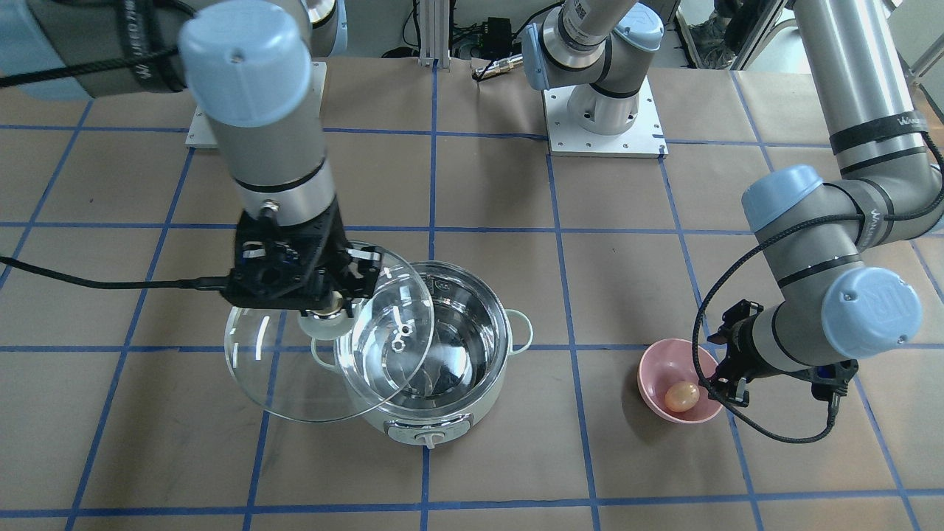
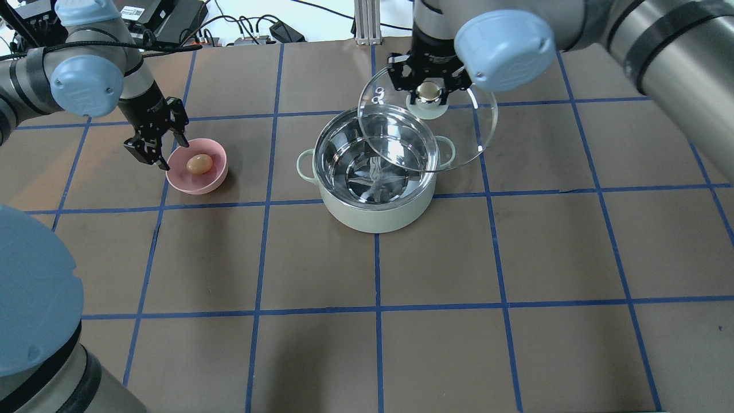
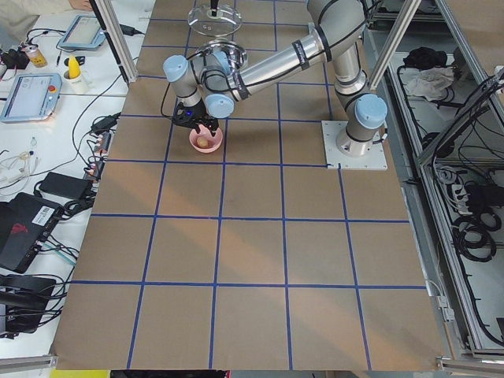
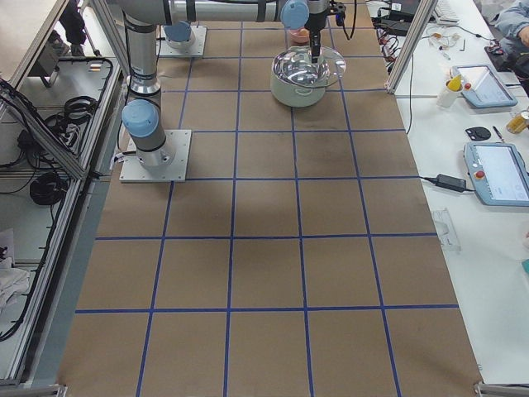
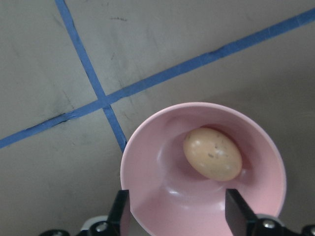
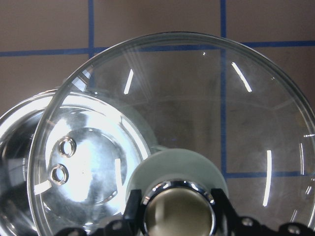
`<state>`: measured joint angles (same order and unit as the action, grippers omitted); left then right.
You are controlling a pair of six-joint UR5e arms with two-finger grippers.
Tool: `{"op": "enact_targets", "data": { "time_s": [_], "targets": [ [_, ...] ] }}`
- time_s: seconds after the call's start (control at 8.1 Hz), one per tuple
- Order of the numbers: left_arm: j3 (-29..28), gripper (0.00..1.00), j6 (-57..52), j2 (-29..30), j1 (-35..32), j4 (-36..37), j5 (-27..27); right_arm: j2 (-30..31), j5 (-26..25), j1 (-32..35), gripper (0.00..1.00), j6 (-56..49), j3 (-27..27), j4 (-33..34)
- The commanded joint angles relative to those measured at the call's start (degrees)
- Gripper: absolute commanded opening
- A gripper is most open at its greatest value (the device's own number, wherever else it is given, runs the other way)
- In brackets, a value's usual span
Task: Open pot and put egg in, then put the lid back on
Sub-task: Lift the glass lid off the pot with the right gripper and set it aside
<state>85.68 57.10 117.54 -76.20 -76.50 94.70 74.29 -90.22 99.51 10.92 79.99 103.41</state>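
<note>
The mint-white pot (image 2: 375, 213) stands open on the table, its steel inside bare (image 1: 435, 346). My right gripper (image 2: 429, 92) is shut on the lid's knob and holds the glass lid (image 2: 464, 129) raised and shifted off the pot toward the far right, part of it still over the rim. The lid fills the right wrist view (image 6: 197, 113). The tan egg (image 2: 199, 164) lies in a pink bowl (image 2: 186, 182) left of the pot. My left gripper (image 2: 155, 150) is open, at the bowl's left rim. In the left wrist view the egg (image 5: 212, 153) lies just ahead of the open fingers.
The table is brown paper with a blue tape grid. The arm bases stand on plates at the robot's side (image 1: 603, 103). Cables and electronics lie beyond the far edge (image 2: 172, 23). Tablets and tools lie on side benches (image 4: 496, 169).
</note>
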Motion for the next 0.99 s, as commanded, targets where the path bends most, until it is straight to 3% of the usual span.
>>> {"op": "enact_targets", "data": {
  "time_s": [0.0,0.25,0.49,0.86],
  "targets": [
    [0.02,0.76,0.29,0.32,0.08,0.03,0.13,3.57,-0.66,-9.64,0.28,-12.98,0.52,-4.08],
    [-0.16,0.76,2.65,1.02,0.08,0.29,-0.13,4.90,-0.13,-15.98,0.23,-18.46,0.96,-8.56],
    [0.98,0.83,2.67,1.98,0.08,4.42,-0.04,6.48,-0.83,-16.80,0.23,-18.65,0.96,-9.19],
    [1.16,0.83,4.85,2.69,0.08,6.96,-0.66,6.57,-0.66,-16.71,0.20,-18.57,1.49,-10.07]
  ]
}}
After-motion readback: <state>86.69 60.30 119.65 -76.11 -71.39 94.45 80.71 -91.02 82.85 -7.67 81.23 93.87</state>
